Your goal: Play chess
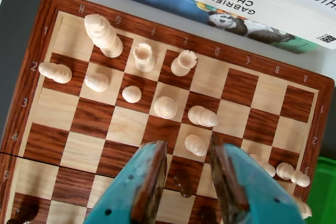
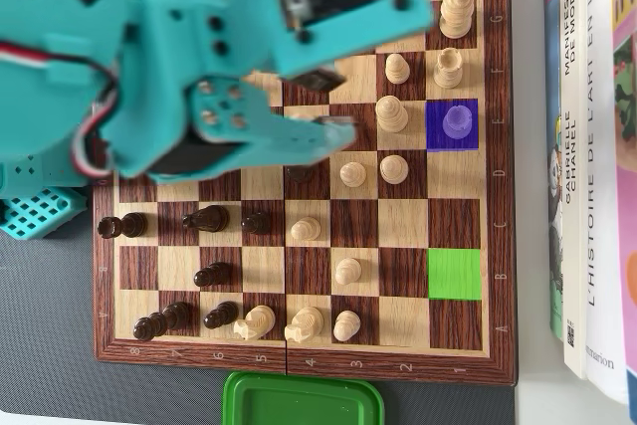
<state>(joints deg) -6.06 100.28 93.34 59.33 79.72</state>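
Two teal fingers of the claw [image 1: 189, 153] hang parted, empty, above the chessboard [image 1: 47, 129].

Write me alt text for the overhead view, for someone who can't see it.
A teal robot arm reaches over a wooden chessboard mid-game, hiding its upper left. Light pieces are spread across the right and middle, dark pieces cluster lower left. One square is tinted purple under a piece, another green and empty; books lie to the right.
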